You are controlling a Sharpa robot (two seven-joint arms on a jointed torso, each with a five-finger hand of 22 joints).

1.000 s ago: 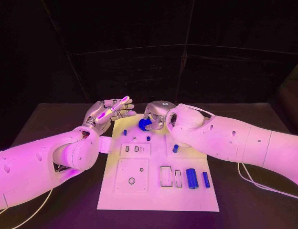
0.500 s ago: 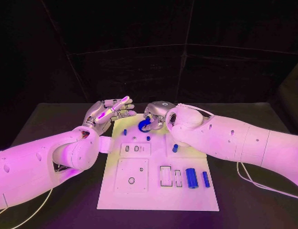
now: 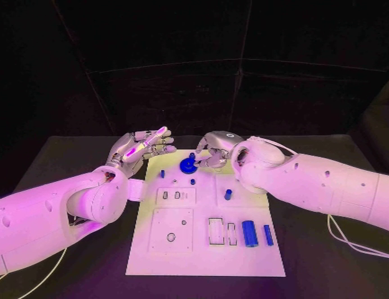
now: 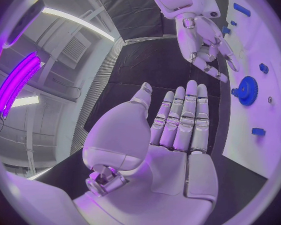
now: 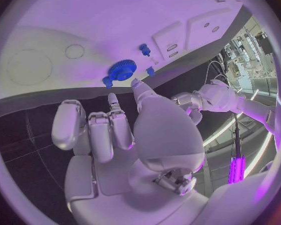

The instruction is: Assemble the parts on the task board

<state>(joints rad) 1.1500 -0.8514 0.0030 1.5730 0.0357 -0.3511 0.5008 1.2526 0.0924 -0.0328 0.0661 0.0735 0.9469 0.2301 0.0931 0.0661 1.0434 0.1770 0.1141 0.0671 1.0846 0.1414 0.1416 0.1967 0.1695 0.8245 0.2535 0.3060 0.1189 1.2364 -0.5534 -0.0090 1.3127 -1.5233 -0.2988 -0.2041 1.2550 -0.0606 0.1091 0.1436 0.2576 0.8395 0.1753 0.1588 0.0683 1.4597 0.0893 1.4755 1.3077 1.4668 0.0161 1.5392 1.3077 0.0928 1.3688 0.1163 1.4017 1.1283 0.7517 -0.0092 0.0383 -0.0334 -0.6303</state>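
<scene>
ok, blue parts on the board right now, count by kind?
gear: 1
long cylinders: 2
small pegs: 4
Total: 7 blue parts on the task board, going by the head view.

Both white arms are reaching in over the far part of the desk. The left hand [image 3: 141, 145] is hovering palm sideways with its fingers [image 4: 181, 120] lying straight and close together, gripping nothing. The right hand [image 3: 216, 148] is hanging with its fingers [image 5: 109, 130] loosely curled and apart, gripping nothing.
</scene>
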